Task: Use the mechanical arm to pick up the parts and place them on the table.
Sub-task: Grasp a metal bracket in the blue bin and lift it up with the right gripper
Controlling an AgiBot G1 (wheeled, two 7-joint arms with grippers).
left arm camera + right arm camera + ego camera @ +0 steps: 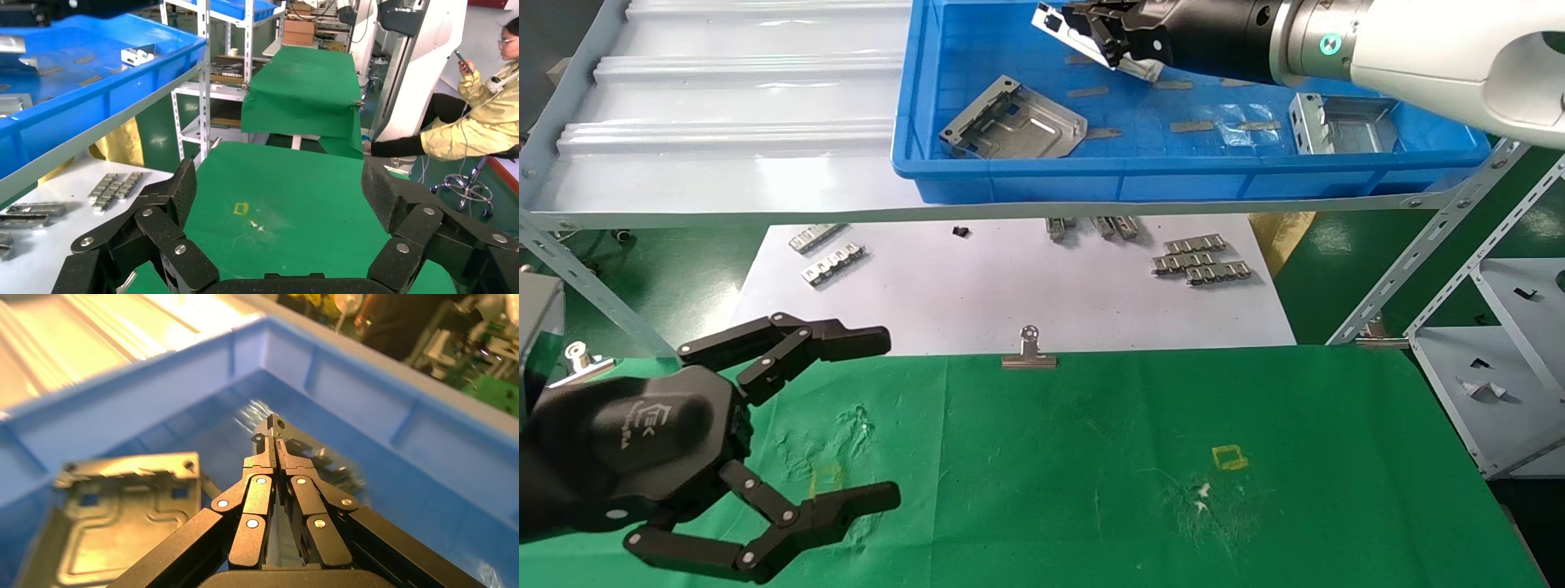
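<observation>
right tool (1109, 34) pinched on a part (1083, 41), lifted tilted over the blue bin (1009, 175); green surface (1091, 457) lies nearer the robot, below. left tool (846, 425) spread, idle there.

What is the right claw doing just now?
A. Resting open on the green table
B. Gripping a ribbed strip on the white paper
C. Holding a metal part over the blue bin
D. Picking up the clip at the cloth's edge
C: the right claw is shut on a part above the blue bin.
</observation>
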